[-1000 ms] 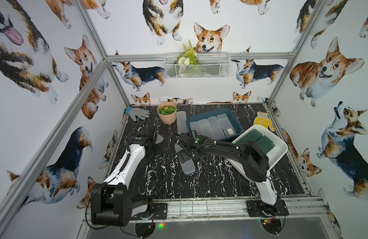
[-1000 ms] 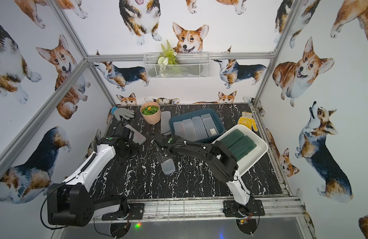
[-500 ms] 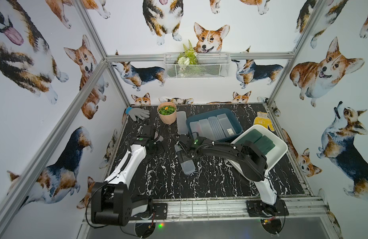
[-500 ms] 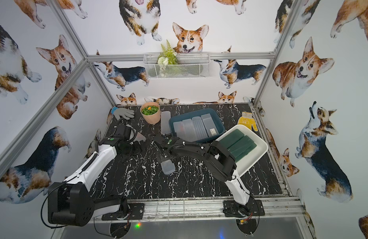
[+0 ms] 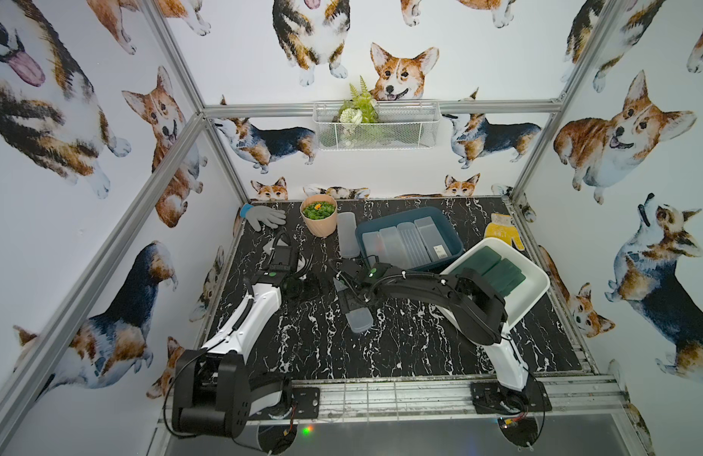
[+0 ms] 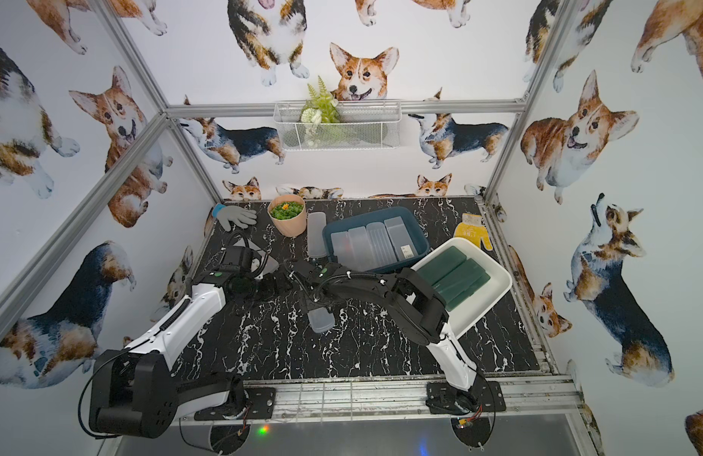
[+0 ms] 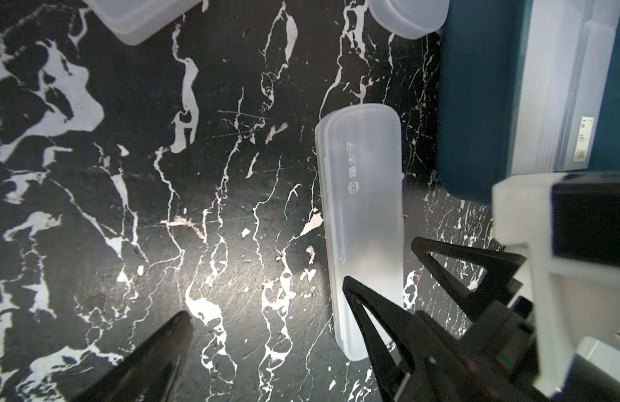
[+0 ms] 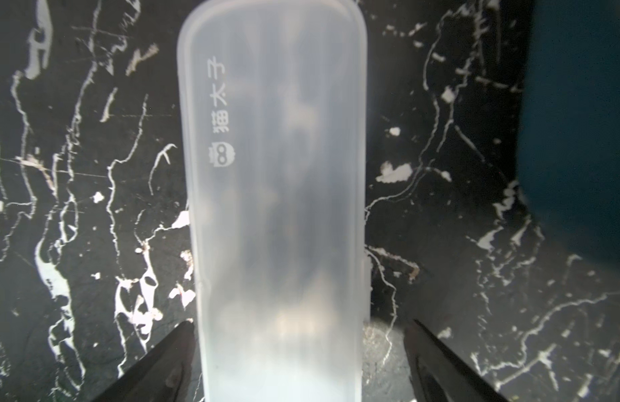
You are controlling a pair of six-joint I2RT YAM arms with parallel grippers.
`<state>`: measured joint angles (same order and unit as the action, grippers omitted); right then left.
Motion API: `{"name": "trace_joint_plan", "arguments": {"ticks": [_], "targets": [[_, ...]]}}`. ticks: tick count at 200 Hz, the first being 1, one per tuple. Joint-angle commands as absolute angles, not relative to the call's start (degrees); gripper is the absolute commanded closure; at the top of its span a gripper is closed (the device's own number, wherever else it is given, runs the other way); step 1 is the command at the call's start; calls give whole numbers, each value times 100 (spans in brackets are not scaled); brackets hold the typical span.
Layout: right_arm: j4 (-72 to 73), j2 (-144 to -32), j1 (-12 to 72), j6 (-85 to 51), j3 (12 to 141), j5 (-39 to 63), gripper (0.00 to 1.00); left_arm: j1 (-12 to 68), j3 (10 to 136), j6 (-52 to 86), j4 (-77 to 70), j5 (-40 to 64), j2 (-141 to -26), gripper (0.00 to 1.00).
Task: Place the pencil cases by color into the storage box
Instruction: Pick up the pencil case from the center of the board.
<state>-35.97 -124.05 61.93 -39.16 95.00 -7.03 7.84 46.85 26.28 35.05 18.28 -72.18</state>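
Frosted case (image 5: 359, 319) flat on table just before blue box (image 5: 450, 229), right gripper (image 8: 298, 323) astride its middle, jaws wide, not clamped, left gripper (image 5: 304, 285) alongside, wide open, empty, four more cases (image 5: 405, 241) in blue box.

Enclosure walls (image 5: 243, 47) white, printed all over with corgis, framed by aluminium bars (image 5: 263, 107); white wire basket (image 5: 405, 132) holding a fern sprig (image 5: 361, 102) hangs on the back bar; tabletop (image 5: 401, 351) black with white marble veining, slotted metal rail (image 5: 381, 395) along its near edge; light even.
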Motion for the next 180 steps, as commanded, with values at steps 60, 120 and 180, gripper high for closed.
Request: {"name": "trace_joint_plan", "arguments": {"ticks": [60,120,180], "targets": [[-3670,-12714,6216,-4067,9697,-800,6,826,4649,2575,3454,1794,-7170,1],[-3701,-12870,6222,-4043,9712,-799,12,830,4739,2625,3541,1592,-7233,1],[-3703,-12855,6221,-3923,9825,-698,23,826,4808,2645,3636,1414,-7258,0]]}}
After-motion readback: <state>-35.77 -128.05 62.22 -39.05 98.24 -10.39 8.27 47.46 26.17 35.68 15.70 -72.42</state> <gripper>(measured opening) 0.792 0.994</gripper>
